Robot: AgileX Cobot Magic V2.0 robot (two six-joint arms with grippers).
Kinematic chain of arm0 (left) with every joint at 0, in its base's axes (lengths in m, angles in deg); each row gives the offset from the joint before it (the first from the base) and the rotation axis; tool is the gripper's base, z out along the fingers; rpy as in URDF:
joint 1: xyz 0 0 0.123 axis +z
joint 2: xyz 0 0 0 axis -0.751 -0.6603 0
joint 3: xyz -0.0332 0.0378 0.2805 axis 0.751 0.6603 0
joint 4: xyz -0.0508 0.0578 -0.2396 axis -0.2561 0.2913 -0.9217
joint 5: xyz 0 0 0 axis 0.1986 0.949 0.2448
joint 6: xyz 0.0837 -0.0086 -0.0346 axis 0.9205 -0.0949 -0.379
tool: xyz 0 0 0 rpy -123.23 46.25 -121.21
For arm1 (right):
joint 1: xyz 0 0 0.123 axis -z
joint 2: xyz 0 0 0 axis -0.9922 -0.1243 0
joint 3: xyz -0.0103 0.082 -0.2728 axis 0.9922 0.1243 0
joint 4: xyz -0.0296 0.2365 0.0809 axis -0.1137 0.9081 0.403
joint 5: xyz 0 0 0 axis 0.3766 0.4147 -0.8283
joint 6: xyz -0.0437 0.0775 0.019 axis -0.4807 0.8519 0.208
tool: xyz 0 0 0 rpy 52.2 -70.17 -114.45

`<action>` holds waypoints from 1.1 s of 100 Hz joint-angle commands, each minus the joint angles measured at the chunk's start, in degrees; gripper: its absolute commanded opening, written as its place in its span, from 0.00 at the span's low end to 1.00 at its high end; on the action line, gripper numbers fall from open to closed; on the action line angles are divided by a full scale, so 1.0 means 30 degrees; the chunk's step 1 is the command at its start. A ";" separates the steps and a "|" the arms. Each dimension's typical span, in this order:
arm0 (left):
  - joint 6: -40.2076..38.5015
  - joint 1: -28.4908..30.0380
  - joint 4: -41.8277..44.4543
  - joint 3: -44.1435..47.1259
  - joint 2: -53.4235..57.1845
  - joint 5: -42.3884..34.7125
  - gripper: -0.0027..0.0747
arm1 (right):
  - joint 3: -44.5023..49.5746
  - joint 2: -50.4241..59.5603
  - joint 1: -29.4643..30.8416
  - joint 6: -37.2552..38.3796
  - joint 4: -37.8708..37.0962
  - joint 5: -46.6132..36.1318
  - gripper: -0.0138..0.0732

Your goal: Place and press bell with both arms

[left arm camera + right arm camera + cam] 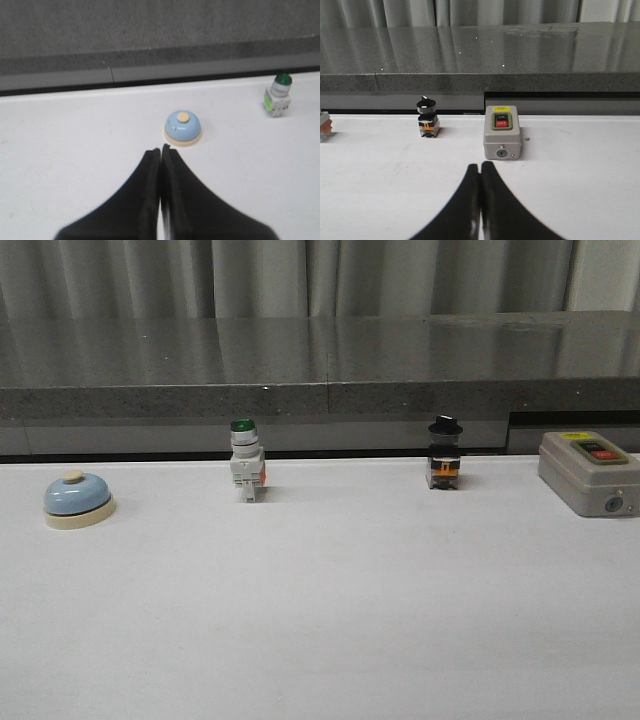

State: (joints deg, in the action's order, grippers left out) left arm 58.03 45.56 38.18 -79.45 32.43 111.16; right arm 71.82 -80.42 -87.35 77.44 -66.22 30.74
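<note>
My left claw [160, 155] is closed and empty, as is my right claw [480, 172]; the bell [183, 128] sits just beyond the left one on the desk [330, 610], seemingly untouched; placing and pressing remain.

white table [330, 620] | on it: bell [78, 499]; green-capped switch [246, 466]; black-knob switch [445, 454]; grey box [590, 475]

one bell [78, 499] sits on one white table [330, 620]. there are two upright switches, one green-capped switch [246, 472] and one black-knobbed switch [445, 452], plus one grey button box [590, 473]. two black grippers show, the left gripper [160, 155] and the right gripper [480, 170].
</note>
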 commanded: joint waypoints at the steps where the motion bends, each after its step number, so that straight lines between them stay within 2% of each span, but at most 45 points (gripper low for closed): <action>1: -0.0170 0.0013 -0.0188 -0.1507 -0.1156 0.0396 0.01 | -0.0265 0.0297 0.0099 -0.0089 -0.0116 -0.1632 0.09; 8: -0.0170 0.0013 -0.0188 -0.1911 -0.1942 0.1080 0.01 | -0.0265 0.0297 0.0099 -0.0089 -0.0116 -0.1632 0.09; 37: -0.0170 0.0013 -0.0228 -0.2118 -0.3242 0.1118 0.01 | -0.0265 0.0297 0.0099 -0.0089 -0.0116 -0.1632 0.09; 46: -0.0170 0.0013 -0.0228 -0.2118 -0.3242 0.1118 0.05 | -0.0265 0.0297 0.0099 -0.0089 -0.0116 -0.1632 0.09; 55: -0.0170 0.0013 -0.0228 -0.2118 -0.3242 0.1118 0.22 | -0.0265 0.0297 0.0099 -0.0089 -0.0116 -0.1632 0.09; 60: -0.0170 0.0013 -0.0228 -0.2118 -0.3242 0.1118 0.38 | -0.0265 0.0297 0.0099 -0.0089 -0.0116 -0.1632 0.09; 70: -0.0170 0.0013 -0.0228 -0.2118 -0.3242 0.1118 0.78 | -0.0265 0.0297 0.0099 -0.0089 -0.0116 -0.1632 0.09; 75: -0.0170 0.0013 -0.0228 -0.2118 -0.3242 0.1072 0.91 | -0.0265 0.0297 0.0099 -0.0089 -0.0116 -0.1632 0.09; 78: -0.0170 0.0013 -0.0228 -0.2118 -0.3242 0.1072 0.96 | -0.0265 0.0297 0.0099 -0.0089 -0.0116 -0.1632 0.09; 93: -0.0170 0.0013 -0.0651 -0.2118 -0.3242 0.1213 0.88 | -0.0265 0.0297 0.0099 -0.0089 -0.0116 -0.1632 0.09; 110: -0.0170 0.0013 -0.0685 -0.3046 -0.3673 0.1213 0.87 | -0.0265 0.0297 0.0099 -0.0089 -0.0116 -0.1632 0.09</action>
State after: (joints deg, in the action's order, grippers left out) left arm 58.03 45.56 36.91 -84.77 22.14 118.23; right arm 71.82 -80.42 -87.35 77.44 -66.22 30.74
